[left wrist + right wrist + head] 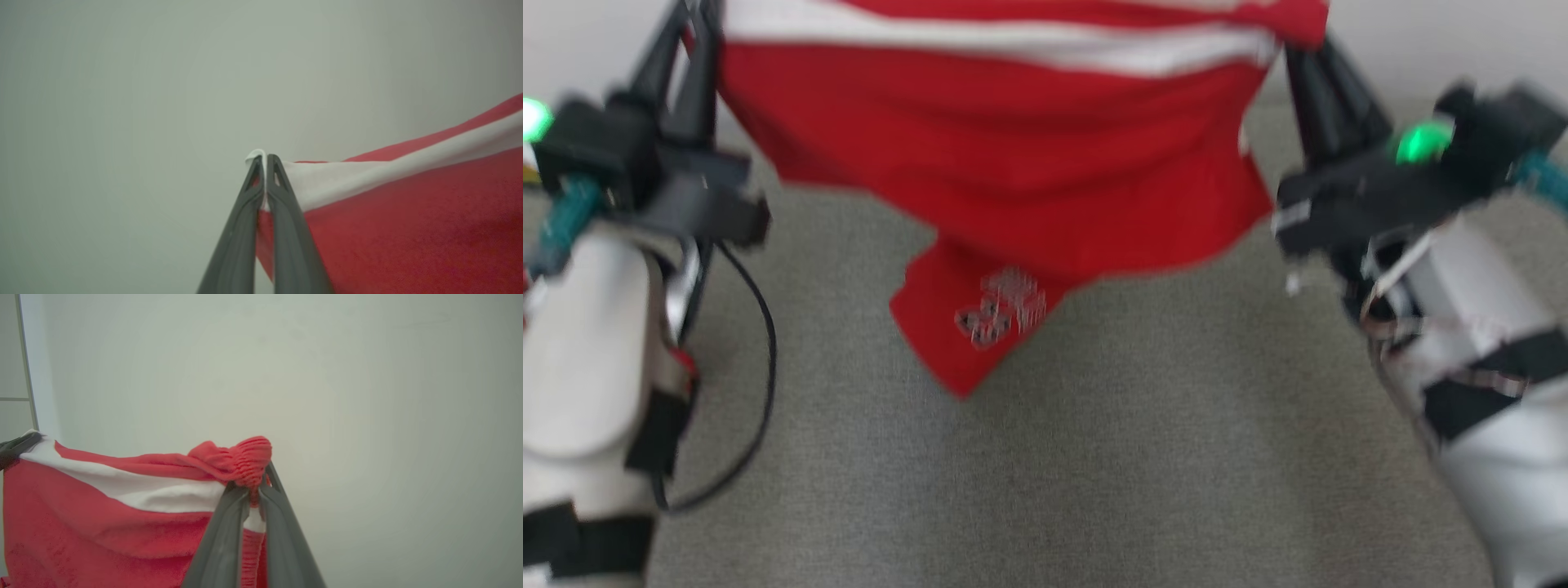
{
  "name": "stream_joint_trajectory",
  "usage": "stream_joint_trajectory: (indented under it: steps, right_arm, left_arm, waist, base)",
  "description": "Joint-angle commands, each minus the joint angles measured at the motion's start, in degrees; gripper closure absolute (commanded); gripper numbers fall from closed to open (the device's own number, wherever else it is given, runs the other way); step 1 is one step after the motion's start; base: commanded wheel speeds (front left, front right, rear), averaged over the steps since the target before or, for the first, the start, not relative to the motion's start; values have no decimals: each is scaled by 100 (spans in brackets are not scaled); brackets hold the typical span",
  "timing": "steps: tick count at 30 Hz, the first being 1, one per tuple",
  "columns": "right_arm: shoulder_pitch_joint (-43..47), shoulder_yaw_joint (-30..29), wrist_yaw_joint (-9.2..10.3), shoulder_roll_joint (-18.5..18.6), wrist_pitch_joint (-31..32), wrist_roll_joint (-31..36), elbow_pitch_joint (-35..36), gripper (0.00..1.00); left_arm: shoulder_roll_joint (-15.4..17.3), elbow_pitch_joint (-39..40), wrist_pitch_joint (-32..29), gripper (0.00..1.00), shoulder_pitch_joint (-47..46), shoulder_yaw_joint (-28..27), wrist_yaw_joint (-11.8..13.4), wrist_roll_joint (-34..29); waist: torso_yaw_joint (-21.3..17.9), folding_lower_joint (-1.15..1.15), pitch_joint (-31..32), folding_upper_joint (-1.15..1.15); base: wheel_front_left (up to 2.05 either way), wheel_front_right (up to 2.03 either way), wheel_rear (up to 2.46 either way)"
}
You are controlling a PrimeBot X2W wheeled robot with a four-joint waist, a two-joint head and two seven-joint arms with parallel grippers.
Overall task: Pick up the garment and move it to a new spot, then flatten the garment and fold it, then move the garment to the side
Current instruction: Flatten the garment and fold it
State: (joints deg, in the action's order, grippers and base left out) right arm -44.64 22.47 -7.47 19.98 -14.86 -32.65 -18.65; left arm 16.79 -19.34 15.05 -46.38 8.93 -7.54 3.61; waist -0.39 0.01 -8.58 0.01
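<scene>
A red garment (1005, 155) with a white stripe along one side and a pale printed logo hangs stretched between my two grippers above the grey surface. My left gripper (690, 33) is shut on its upper left edge; in the left wrist view the fingertips (264, 163) pinch white cloth, with the red garment (408, 228) spreading right. My right gripper (1303, 45) is shut on the upper right edge; in the right wrist view it (255, 486) clamps a bunched, ribbed red hem of the garment (102, 531). A lower corner dangles near the surface.
A grey fabric-covered surface (1094, 457) lies beneath the garment. A pale wall (327, 375) stands behind it. A black cable (760, 359) loops beside my left forearm. The other gripper's dark fingertip (16, 443) shows at the left in the right wrist view.
</scene>
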Motion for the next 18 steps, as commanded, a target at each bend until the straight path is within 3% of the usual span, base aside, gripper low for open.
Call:
stream_joint_trajectory:
  steps: [1,4,9,12,18]
  right_arm:
    - [-652,48,-5,34,2,107,-313,100]
    - [-1708,-15,-5,30,-20,394,-928,100]
    - [-3061,-499,3,-153,-35,980,-1308,100]
    - [-3194,-685,3,-240,-25,1129,-1391,100]
    - [-2274,-637,4,-111,-28,1051,-1967,100]
  left_arm:
    - [62,-293,19,100,-559,47,14,-88]
    - [115,-743,15,100,-1490,140,62,-320]
    - [71,-896,16,100,-2704,-12,411,-377]
    - [-5,-798,16,100,-2757,32,461,-361]
    - [-253,-928,17,100,-1706,-38,414,-20]
  waist:
    - [33,-1,-851,-1]
    - [70,-1,-1253,-1]
    - [221,-1,-1583,-1]
    - [289,-1,-1552,-1]
    - [333,-1,-1475,-1]
  base:
    - [0,0,0]
    - [0,0,0]
    - [0,0,0]
    - [0,0,0]
    - [0,0,0]
